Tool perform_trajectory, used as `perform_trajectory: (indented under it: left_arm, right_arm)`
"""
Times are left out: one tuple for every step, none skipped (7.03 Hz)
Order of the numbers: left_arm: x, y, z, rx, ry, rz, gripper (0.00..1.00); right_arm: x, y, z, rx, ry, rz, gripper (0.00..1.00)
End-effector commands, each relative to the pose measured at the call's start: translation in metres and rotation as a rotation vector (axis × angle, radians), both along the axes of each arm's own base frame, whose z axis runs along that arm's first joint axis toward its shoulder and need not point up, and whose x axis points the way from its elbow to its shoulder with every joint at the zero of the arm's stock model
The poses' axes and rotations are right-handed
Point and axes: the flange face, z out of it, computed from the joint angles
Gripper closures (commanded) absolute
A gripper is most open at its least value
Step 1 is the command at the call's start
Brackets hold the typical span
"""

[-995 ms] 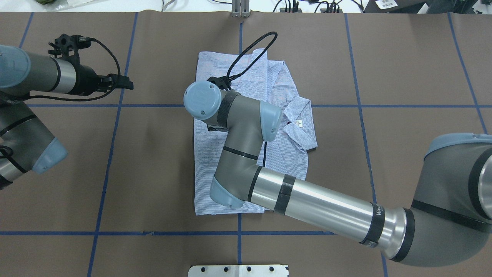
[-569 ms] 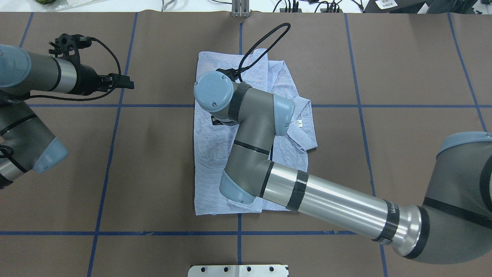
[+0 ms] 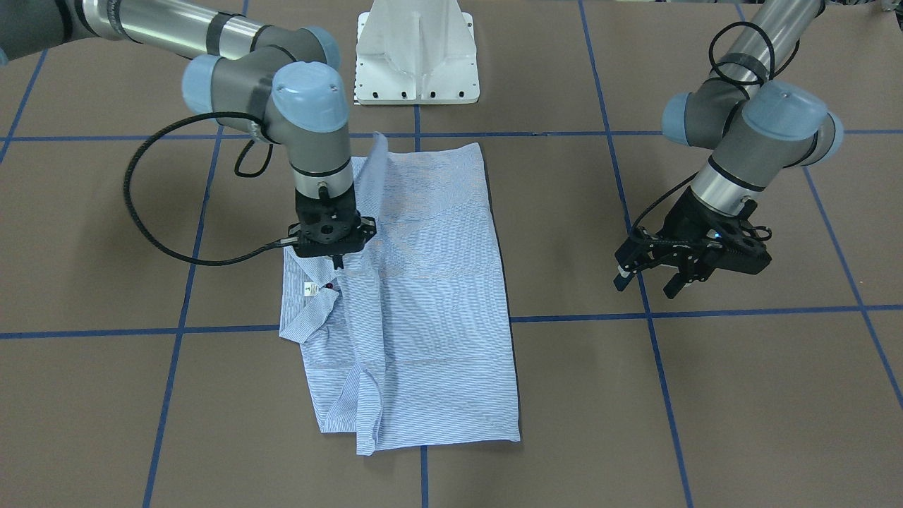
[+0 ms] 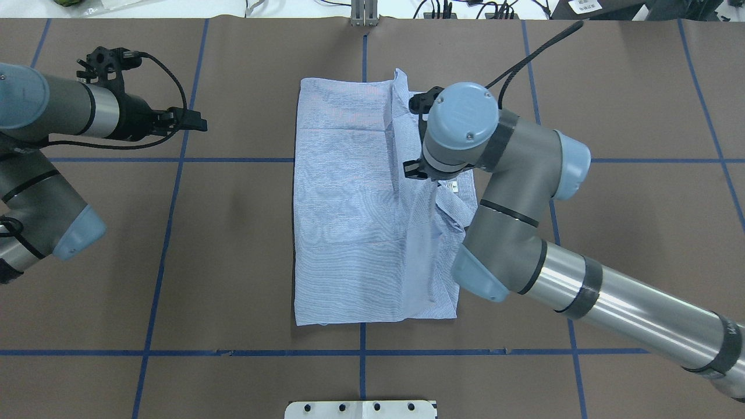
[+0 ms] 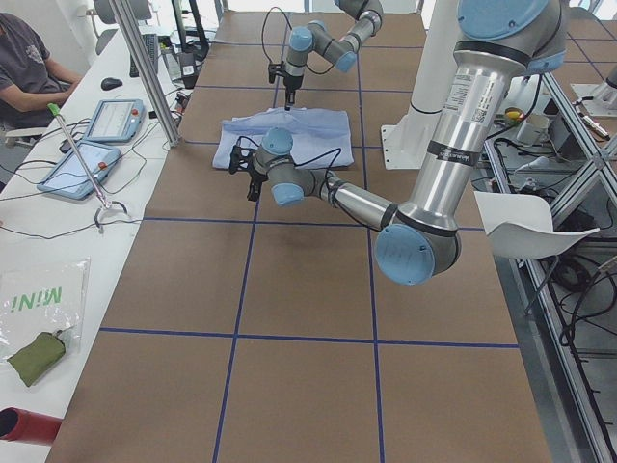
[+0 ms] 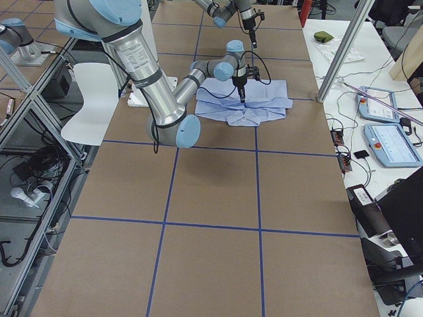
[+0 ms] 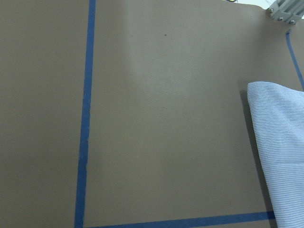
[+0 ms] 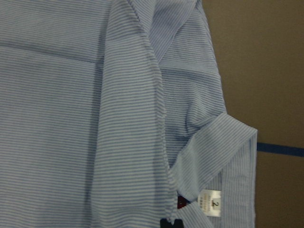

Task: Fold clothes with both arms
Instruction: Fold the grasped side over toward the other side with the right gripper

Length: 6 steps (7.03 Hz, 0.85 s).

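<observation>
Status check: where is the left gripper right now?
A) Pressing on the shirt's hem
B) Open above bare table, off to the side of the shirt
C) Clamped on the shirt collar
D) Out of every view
B: in the front-facing view the left gripper hangs with its fingers spread above the brown table, clear of the shirt. Its wrist view shows mostly bare table, with only the shirt's edge.

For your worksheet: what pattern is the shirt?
The shirt has fine white stripes on light blue, clearest in the right wrist view.

Striped cloth shirt (image 4: 349, 233); matt brown table (image 4: 233, 262); glossy metal right arm (image 4: 640, 314).
</observation>
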Motion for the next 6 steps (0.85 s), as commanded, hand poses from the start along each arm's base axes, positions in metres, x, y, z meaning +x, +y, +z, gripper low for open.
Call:
perform_trajectory:
  left_arm:
    - [0.0, -0.001, -0.006, 0.005, 0.007, -0.003, 0.0]
    - [0.001, 0.0, -0.007, 0.006, 0.008, -0.001, 0.0]
    - [0.001, -0.001, -0.006, 0.005, 0.007, -0.001, 0.0]
    - [0.001, -0.001, -0.006, 0.005, 0.007, -0.001, 0.0]
    - [0.001, -0.001, -0.006, 0.005, 0.007, -0.001, 0.0]
    - [0.0, -0.001, -0.007, 0.003, 0.009, -0.001, 0.0]
  right_arm:
    - [0.035, -0.003, 0.054, -0.048, 0.046, 0.025, 1.0]
    - [0.038, -0.005, 0.072, -0.056, 0.076, 0.038, 0.58]
    - [0.034, -0.005, 0.078, -0.048, 0.095, 0.05, 0.01]
    - [0.032, -0.005, 0.074, -0.036, 0.09, 0.05, 0.0]
    - [0.032, -0.005, 0.07, -0.031, 0.078, 0.048, 0.0]
    - [0.035, -0.006, 0.06, -0.025, 0.06, 0.049, 0.0]
